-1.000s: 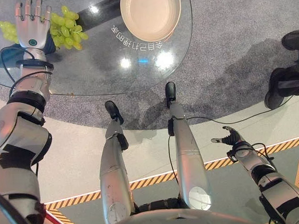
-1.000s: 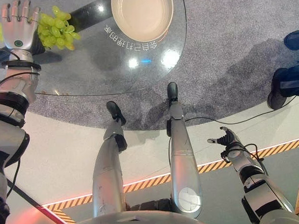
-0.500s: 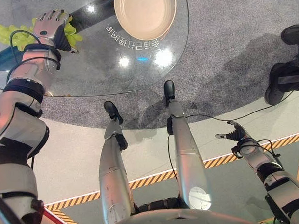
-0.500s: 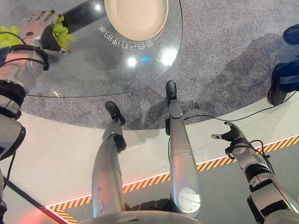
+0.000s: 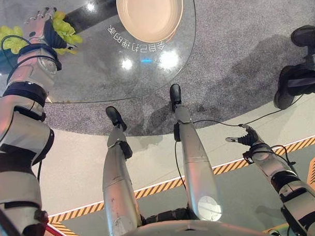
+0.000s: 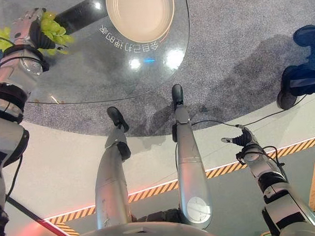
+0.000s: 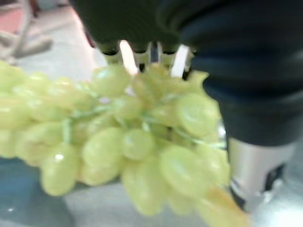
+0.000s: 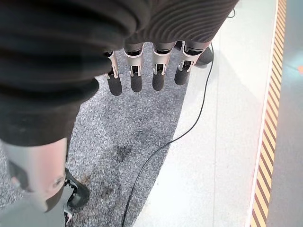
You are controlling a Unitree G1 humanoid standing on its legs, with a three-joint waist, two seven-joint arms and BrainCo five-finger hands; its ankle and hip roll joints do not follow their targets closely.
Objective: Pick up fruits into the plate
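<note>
Green grapes (image 7: 128, 156) at open left hand (image 5: 40, 23) (right hand (image 5: 246, 141) low, relaxed).

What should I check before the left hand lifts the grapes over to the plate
1. Left hand closed round the grapes: not yet, fingers are open at the bunch.
2. Whole bunch secured: cannot tell, part trails past the hand.
3. Plate empty: ok.
4. Glass table between grapes and plate free of things: ok.
5. Right hand out of the way: ok, low beside the robot, fingers relaxed.
6. Person's shoes away from the table: ok.
</note>
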